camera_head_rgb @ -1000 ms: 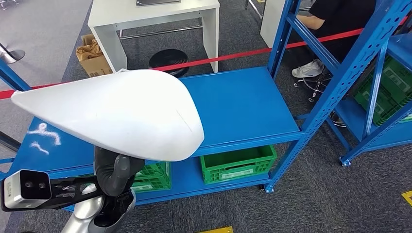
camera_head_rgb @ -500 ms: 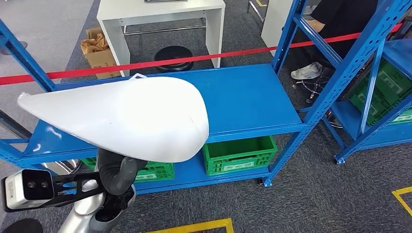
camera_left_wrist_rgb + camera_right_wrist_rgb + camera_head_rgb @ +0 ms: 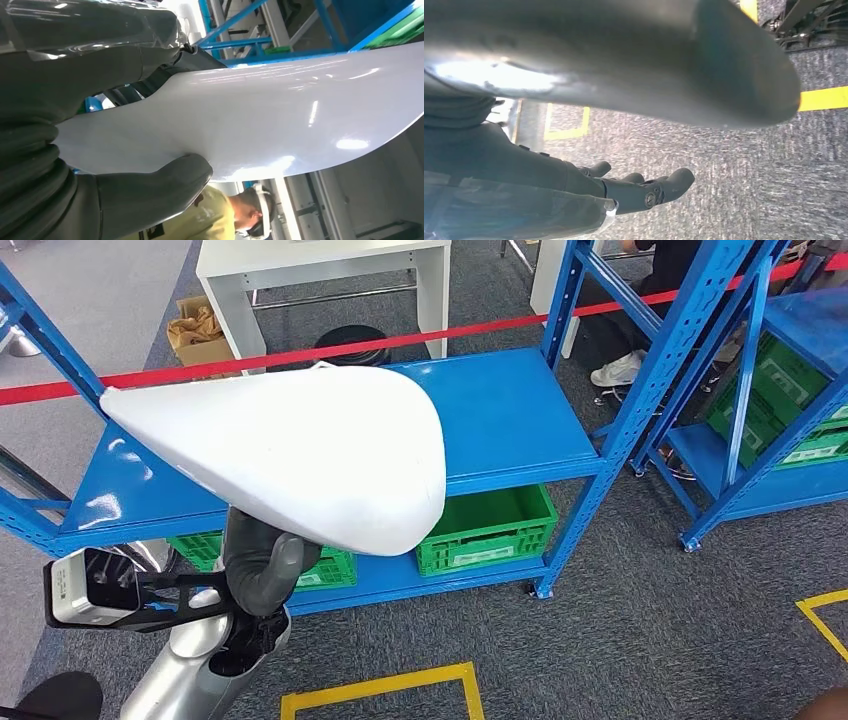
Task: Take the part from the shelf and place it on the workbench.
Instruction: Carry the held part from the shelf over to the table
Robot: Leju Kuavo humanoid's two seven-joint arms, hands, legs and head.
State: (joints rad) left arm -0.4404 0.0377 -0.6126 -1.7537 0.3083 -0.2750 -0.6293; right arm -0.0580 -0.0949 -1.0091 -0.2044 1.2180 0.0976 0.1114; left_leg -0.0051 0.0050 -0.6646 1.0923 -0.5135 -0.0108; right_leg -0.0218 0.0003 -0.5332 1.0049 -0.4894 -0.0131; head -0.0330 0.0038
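The part [image 3: 300,455] is a large, smooth, glossy white shell shaped like a teardrop: broad and rounded at its 4 o'clock end, narrowing to a point toward 10 o'clock. It is held up off the shelf [image 3: 510,430], tilted slightly, in front of the blue middle board. The left hand [image 3: 262,565] grips it from beneath near the middle, thumb [image 3: 150,195] pressed on one face and fingers [image 3: 125,65] on the other.

Grey carpet floor [image 3: 640,640] with yellow tape lines [image 3: 380,685]; green crates [image 3: 490,535]; a white table [image 3: 320,270] behind red barrier tape [image 3: 300,353].
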